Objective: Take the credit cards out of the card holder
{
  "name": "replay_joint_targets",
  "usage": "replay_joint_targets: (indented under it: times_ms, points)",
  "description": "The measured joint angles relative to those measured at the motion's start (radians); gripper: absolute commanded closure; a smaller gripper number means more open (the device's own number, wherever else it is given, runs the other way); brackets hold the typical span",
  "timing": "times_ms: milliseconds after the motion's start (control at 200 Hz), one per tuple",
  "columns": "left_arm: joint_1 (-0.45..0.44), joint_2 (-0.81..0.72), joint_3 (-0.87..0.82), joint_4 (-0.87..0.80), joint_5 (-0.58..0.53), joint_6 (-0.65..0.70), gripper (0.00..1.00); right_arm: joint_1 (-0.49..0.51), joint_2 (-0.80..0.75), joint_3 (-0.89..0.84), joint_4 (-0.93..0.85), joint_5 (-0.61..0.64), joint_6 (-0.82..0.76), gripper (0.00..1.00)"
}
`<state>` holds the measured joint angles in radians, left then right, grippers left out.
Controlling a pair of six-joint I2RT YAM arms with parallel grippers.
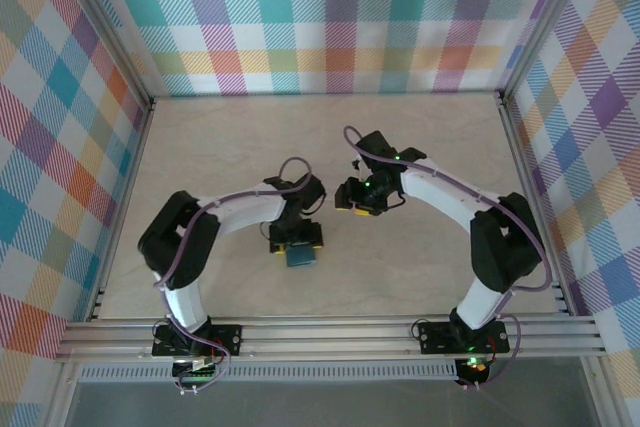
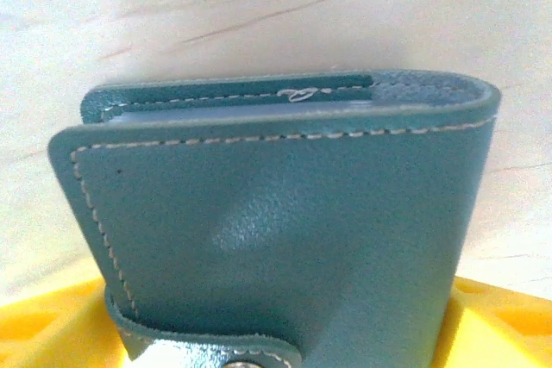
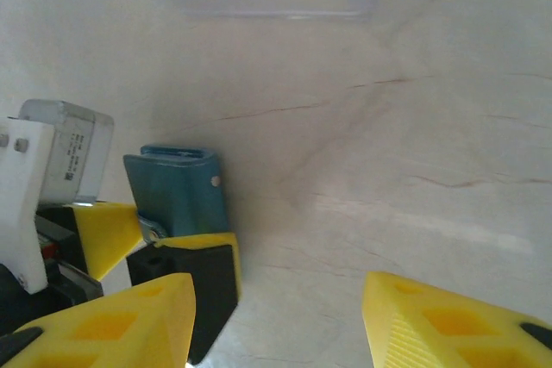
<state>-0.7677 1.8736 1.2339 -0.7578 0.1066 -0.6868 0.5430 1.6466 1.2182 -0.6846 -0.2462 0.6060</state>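
The card holder (image 1: 298,256) is a teal-blue wallet, folded shut, and my left gripper (image 1: 297,238) is shut on it just above the table. In the left wrist view the card holder (image 2: 285,204) shows white stitching and a snap tab at the bottom, with the yellow fingers (image 2: 504,321) on both sides. The credit cards are hidden inside; a thin blue-grey inner edge shows in the fold. My right gripper (image 1: 356,204) stands open, right of the wallet and apart from it. In the right wrist view the right gripper (image 3: 276,325) is empty, with the card holder (image 3: 177,189) at the left.
The pale marble-patterned tabletop (image 1: 250,137) is enclosed by checkered walls (image 1: 340,17) on three sides. An aluminium rail (image 1: 330,332) runs along the near edge by the arm bases. A clear plastic container lies on the table beyond the card holder and both grippers.
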Motion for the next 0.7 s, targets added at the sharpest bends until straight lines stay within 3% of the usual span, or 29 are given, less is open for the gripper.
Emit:
replay_joint_targets:
  times_ms: [215,420,700]
  points:
    - [-0.025,0.087,0.109,-0.086,-0.013,0.025,0.14,-0.052,-0.058,-0.075,0.007,0.03,0.03,0.46]
    - [-0.027,0.091,0.125,-0.091,-0.005,0.043,0.08,-0.051,-0.069,-0.113,0.024,0.024,0.056,0.46]
    - [-0.028,0.076,0.142,-0.082,-0.004,0.056,0.06,-0.051,-0.085,-0.115,0.054,0.001,0.068,0.45]
